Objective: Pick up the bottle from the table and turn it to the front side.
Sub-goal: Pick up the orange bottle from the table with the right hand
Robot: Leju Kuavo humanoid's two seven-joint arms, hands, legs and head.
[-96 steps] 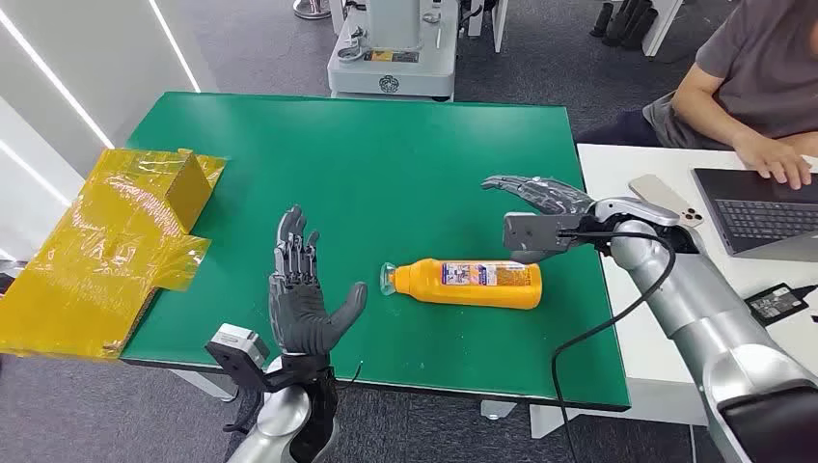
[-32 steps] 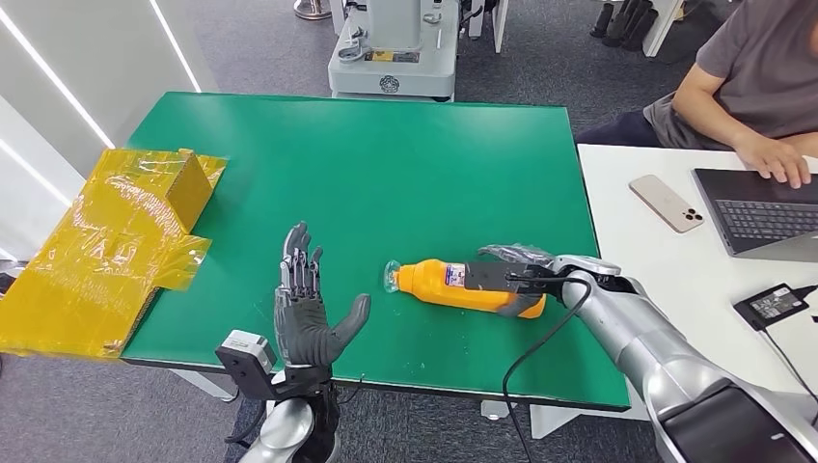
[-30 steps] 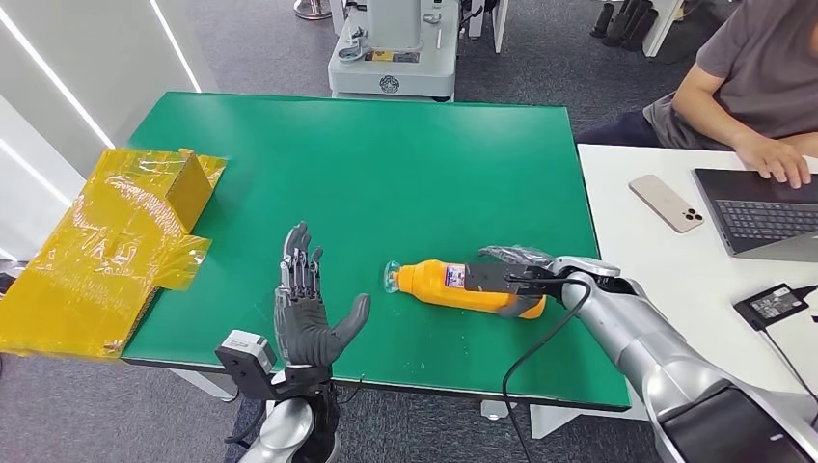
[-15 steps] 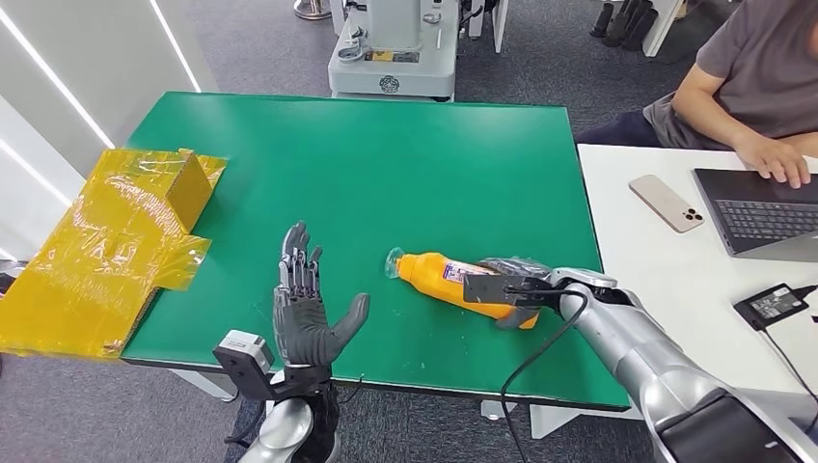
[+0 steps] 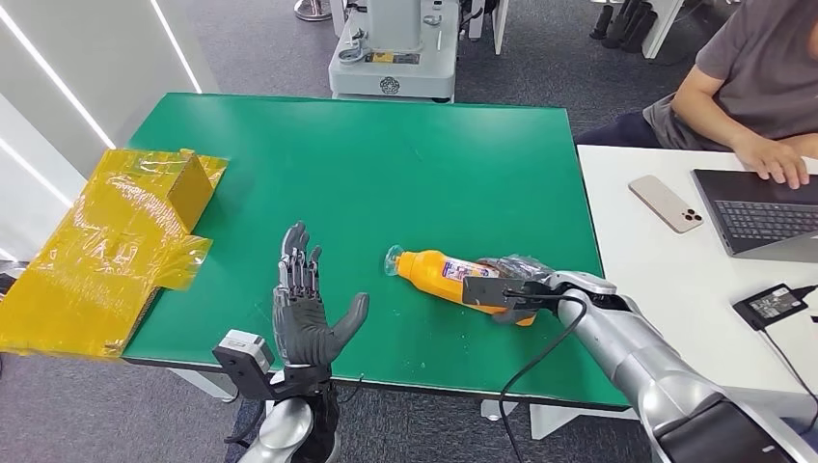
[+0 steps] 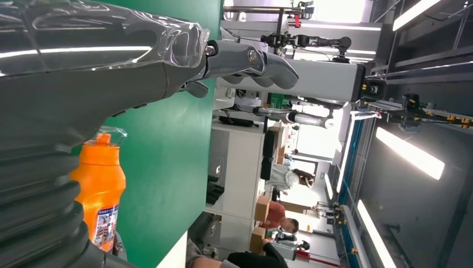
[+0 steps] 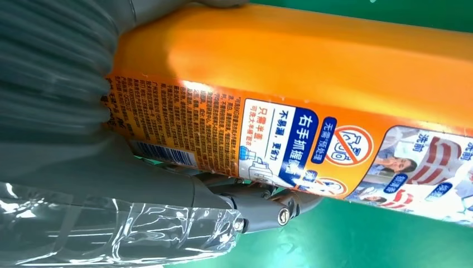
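Orange bottle on its side on the green worktop, toward the near right part, capped neck pointing toward the left hand, base end under the right hand. Right hand wrapped around the bottle's base half, fingers curled beneath the body and thumb on the near side, grasping the bottle; printed label with barcode and small text facing the right wrist camera. Neck end tilted slightly away from the near edge; contact with the surface or lift not determinable. Left hand upright above the near edge of the worktop, palm turned toward the bottle, fingers extended and apart, released, holding nothing, well apart from the bottle. Bottle neck and orange shoulder also visible beyond the left hand in the left wrist view. Yellow wrapped cardboard sheet overhanging the left edge of the worktop. White desk adjoining on the right, carrying a smartphone, a laptop and a small black device. Seated person at the white desk, one hand on the laptop keyboard. Grey machine base on the floor beyond the far edge of the green worktop.
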